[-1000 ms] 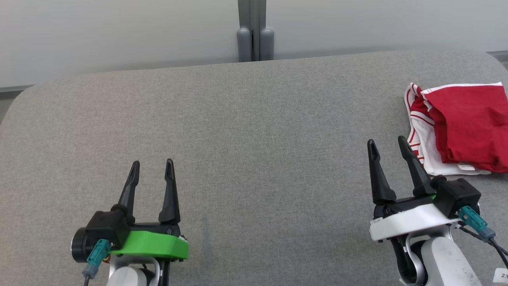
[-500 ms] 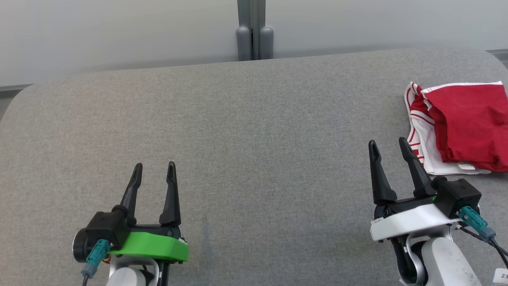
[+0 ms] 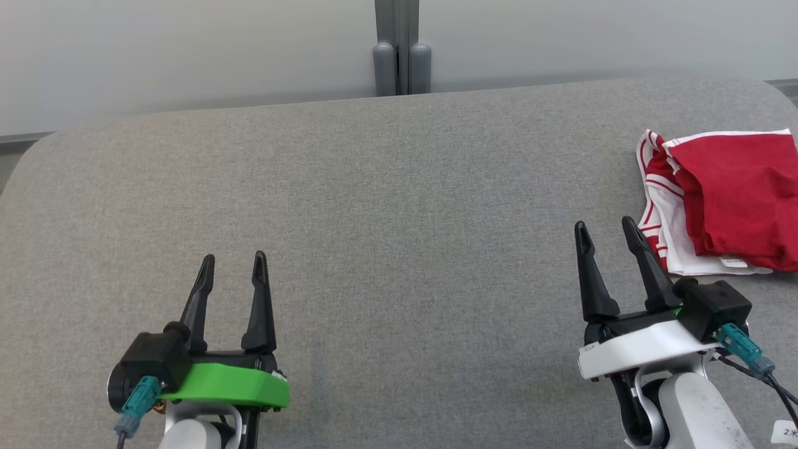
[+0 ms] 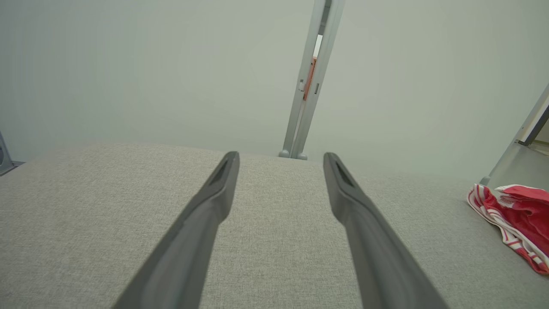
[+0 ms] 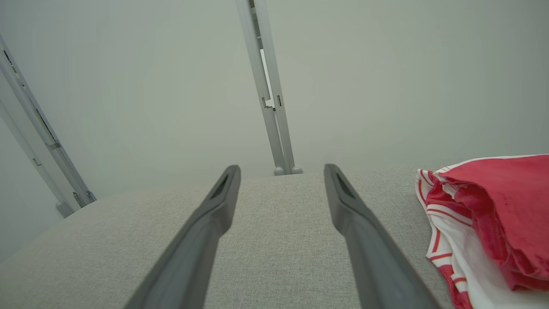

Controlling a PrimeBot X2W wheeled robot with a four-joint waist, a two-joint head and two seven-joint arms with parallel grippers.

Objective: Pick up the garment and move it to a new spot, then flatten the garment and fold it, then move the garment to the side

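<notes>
Red-and-white cloth garment (image 3: 729, 199) in a layered fold at the right edge of the grey fabric-covered counter (image 3: 399, 187), partly cut off by the head view's border. Lies just beside the right jaws without touching them, and well apart from the left jaws. Both pairs of jaws spread wide and empty, poised over bare fabric near the counter's front. Judging by the stacked layers and the sideways placing, looks folded and set aside, with little or nothing left to do. Could equally be a pile awaiting pick-up, flattening and folding; cannot say for certain. Small white care label (image 3: 732, 262) at the garment's near hem, print too small to read. White tag (image 3: 787, 430) beside the pale right forearm (image 3: 698, 408), beginning "2", the rest cropped.
</notes>
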